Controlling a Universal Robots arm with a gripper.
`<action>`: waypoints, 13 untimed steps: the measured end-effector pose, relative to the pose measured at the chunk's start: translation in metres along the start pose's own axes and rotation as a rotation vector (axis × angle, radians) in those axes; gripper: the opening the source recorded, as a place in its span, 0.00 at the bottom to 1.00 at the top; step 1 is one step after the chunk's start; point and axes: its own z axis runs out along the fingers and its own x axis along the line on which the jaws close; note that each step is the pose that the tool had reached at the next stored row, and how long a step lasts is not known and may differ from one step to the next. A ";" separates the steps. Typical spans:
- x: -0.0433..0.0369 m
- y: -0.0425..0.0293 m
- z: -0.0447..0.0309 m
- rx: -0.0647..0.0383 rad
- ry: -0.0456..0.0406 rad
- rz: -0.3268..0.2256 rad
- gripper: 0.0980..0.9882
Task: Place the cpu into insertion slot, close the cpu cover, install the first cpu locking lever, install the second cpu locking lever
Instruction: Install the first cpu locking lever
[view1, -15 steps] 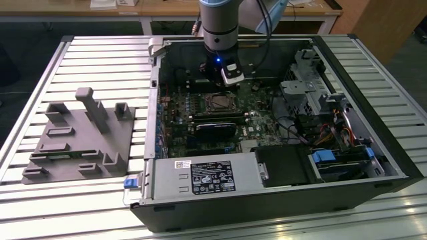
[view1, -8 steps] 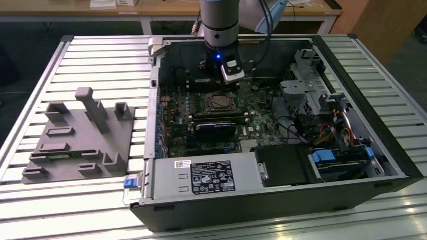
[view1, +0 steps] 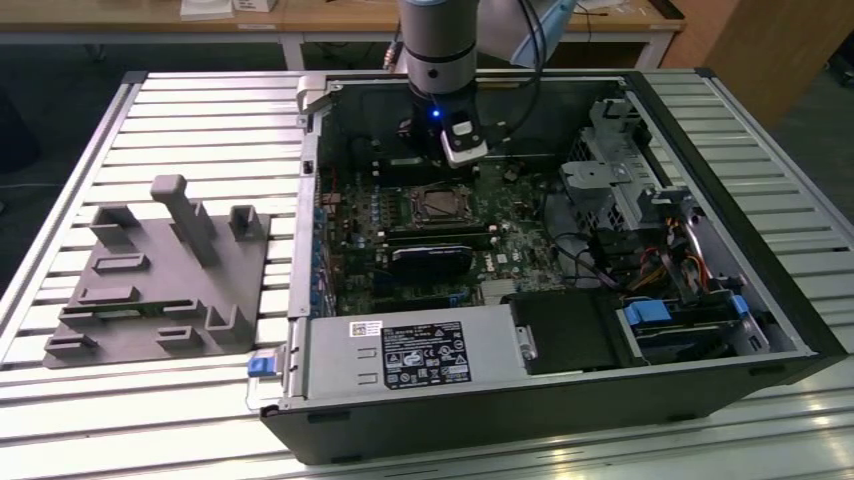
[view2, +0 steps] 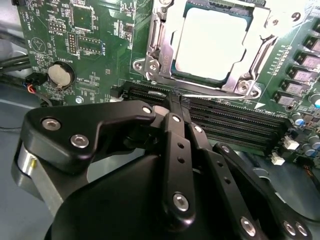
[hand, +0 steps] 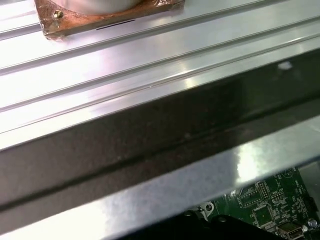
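Observation:
In the second wrist view the cpu, a bright silvery square, lies in the insertion slot. The cpu cover, a silver frame, lies flat around it. A thin metal lever rod runs along the socket's near edge. My gripper hovers just short of that edge, over the black memory slots. Its black fingers are pressed together with nothing between them. In the exterior view the gripper hangs inside the open computer case, just beyond the socket.
The case lies open on a slatted aluminium table. A grey fixture block sits on the exterior view's left. A black card, cables and drive bays crowd the board. A copper-edged part rests on the slats.

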 end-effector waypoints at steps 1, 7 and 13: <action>0.0001 -0.0001 0.0000 0.000 -0.0008 0.001 0.01; 0.0001 -0.0009 0.0011 -0.005 -0.0138 0.003 0.01; 0.0014 -0.0033 0.0028 -0.009 -0.0262 0.004 0.01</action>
